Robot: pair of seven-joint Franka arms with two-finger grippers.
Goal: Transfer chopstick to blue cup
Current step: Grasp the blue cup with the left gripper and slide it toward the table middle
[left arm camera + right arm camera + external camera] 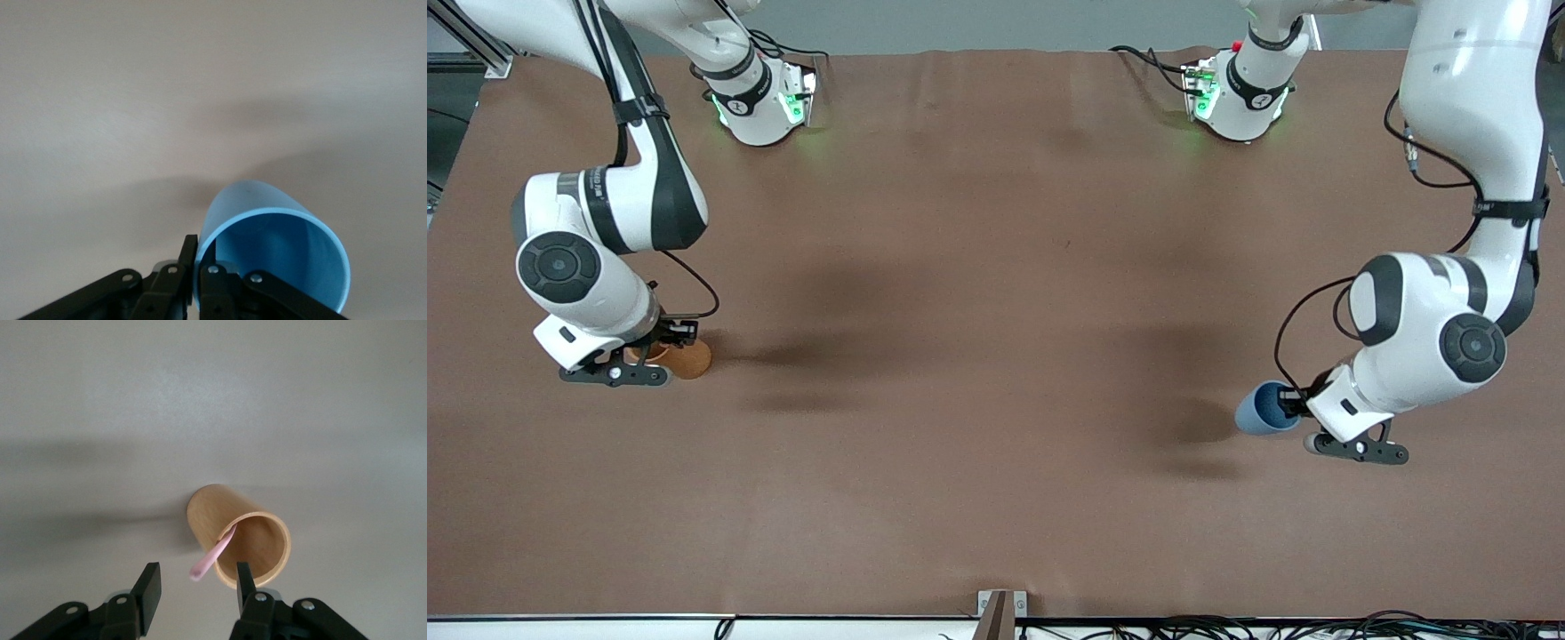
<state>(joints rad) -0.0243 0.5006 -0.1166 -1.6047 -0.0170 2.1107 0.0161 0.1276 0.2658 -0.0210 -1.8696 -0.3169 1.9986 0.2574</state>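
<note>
A broad brown counter fills nearly the whole frame, its matte surface marked with soft dark shadows. A grey floor strip runs along the top edge. At the bottom edge lie a white rail, tangled black cables and a small metal bracket.

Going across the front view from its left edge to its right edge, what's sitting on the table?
Orange-brown holder under the right end effector → blue cup gripped by the left end effector.
</note>
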